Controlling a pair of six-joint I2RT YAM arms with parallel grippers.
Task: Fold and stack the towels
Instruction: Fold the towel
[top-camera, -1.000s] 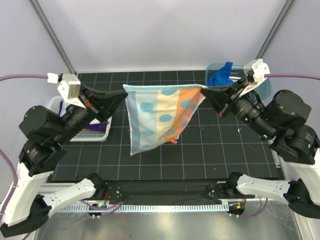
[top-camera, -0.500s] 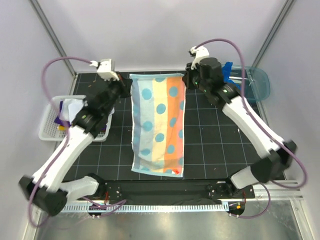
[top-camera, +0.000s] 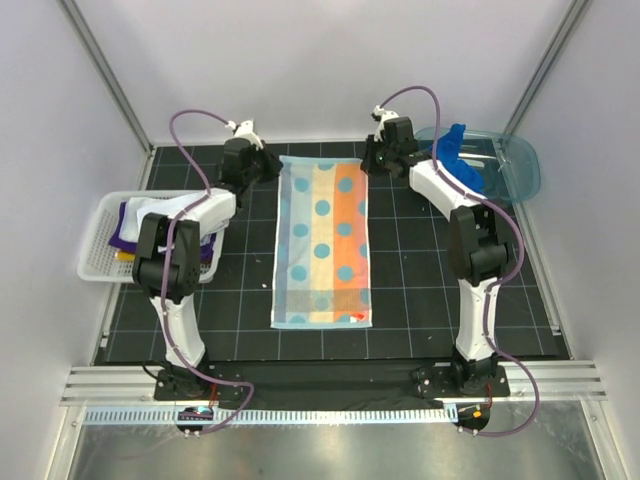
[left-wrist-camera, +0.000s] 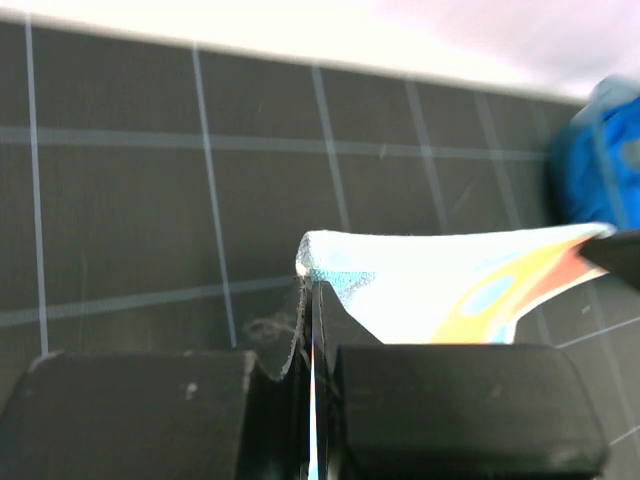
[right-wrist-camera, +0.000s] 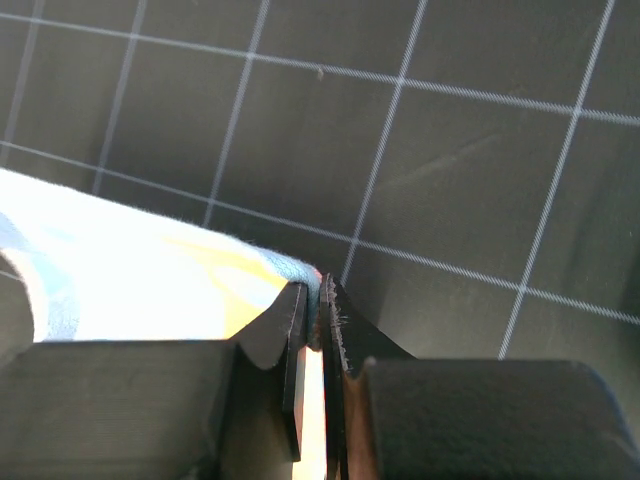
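Spotted towel (top-camera: 322, 245): far edge held up above table (top-camera: 440, 290); far corners clamped in left gripper (left-wrist-camera: 310, 292) and right gripper (right-wrist-camera: 322, 290) jaws. Risk, judged: unequal pull or late release skews it, spoiling the fold.

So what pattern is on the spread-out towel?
The towel: pale blue, yellow, orange stripes with blue dots; clearest in top external view.

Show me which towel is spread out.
The striped, blue-spotted towel, open at the centre, far corners pinched by the left gripper and right gripper. The bright blue towel is bunched in the tub; other towels lie heaped in the basket.
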